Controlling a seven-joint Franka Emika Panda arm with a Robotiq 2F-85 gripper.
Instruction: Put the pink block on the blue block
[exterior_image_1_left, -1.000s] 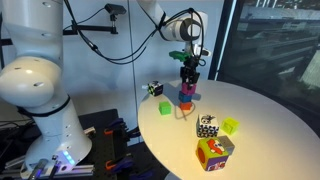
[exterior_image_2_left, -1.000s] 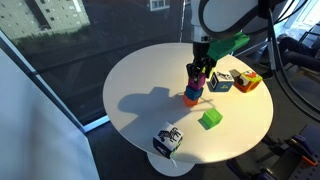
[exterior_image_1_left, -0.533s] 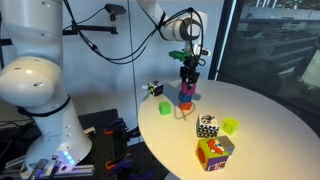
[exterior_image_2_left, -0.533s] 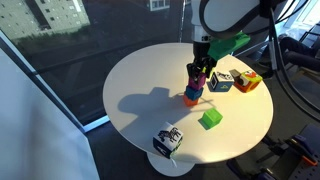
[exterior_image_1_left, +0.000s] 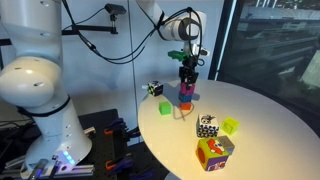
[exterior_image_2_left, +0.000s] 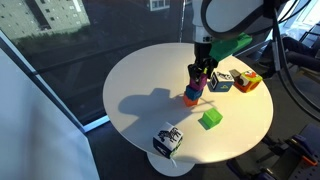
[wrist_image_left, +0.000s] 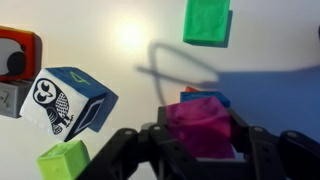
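The gripper (wrist_image_left: 200, 145) is clamped on the pink block (wrist_image_left: 203, 122), held between its fingers (wrist_image_left: 262, 150); the blue block (wrist_image_left: 206, 98) sits directly beneath the gripper, only its edge showing past the pink one in the wrist view. The two blocks touch; a green cube (wrist_image_left: 207, 20) lies apart from the gripper on the white table (wrist_image_left: 280, 30).

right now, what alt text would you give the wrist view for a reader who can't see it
The gripper is shut on the pink block, held directly over the blue block, of which only an edge shows. On the white table around it lie a green cube, an owl-patterned cube and a lighter green cube.
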